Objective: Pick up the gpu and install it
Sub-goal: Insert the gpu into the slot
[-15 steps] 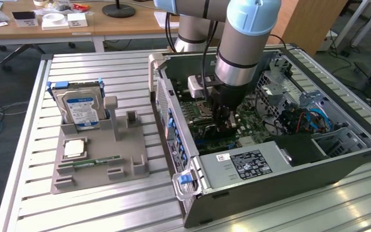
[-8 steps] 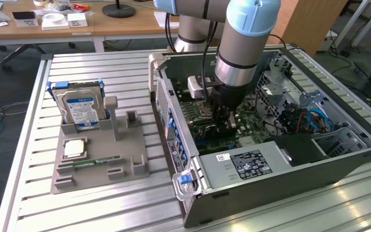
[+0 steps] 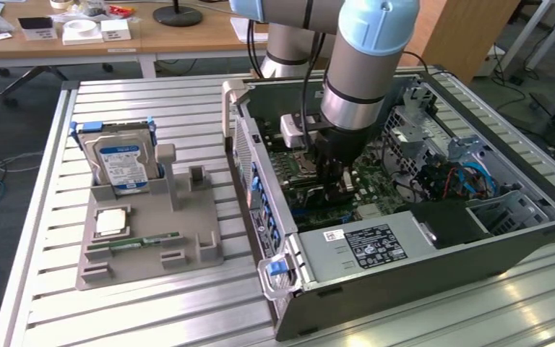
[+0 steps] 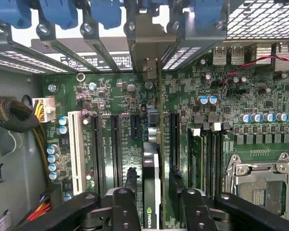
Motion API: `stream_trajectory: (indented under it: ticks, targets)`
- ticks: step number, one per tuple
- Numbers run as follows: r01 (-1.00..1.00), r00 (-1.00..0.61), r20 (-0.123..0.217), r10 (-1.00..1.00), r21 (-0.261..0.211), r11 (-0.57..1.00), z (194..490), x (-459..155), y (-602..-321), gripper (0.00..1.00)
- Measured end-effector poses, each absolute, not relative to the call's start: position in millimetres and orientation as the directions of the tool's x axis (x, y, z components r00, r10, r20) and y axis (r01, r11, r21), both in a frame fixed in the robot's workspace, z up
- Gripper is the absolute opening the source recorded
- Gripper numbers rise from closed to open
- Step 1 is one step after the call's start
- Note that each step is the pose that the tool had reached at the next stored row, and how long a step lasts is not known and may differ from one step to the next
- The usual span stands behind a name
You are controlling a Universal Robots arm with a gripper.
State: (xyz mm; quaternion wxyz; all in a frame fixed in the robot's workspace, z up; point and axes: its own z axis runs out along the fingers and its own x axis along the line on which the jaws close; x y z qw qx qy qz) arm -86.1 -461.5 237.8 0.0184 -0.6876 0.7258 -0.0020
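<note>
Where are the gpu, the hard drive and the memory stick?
gpu (image 4: 151,192): wrist view, top edge of the upright card.
hard drive (image 3: 123,163): exterior view, blue-white label.
memory stick (image 3: 147,241): exterior view, middle of the green strip in the grey holder.

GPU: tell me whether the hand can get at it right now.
Probably yes: the hand sits straight over the gpu, which stands on edge between its open fingers, with nothing in between.
</note>
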Motion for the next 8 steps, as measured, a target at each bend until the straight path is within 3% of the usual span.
stream_trajectory:
  ticks: [8]
  targets:
    - [-0.998,-0.054,-0.024,-0.998,-0.028,0.054,251.6,-86.1,-461.4,0.4]
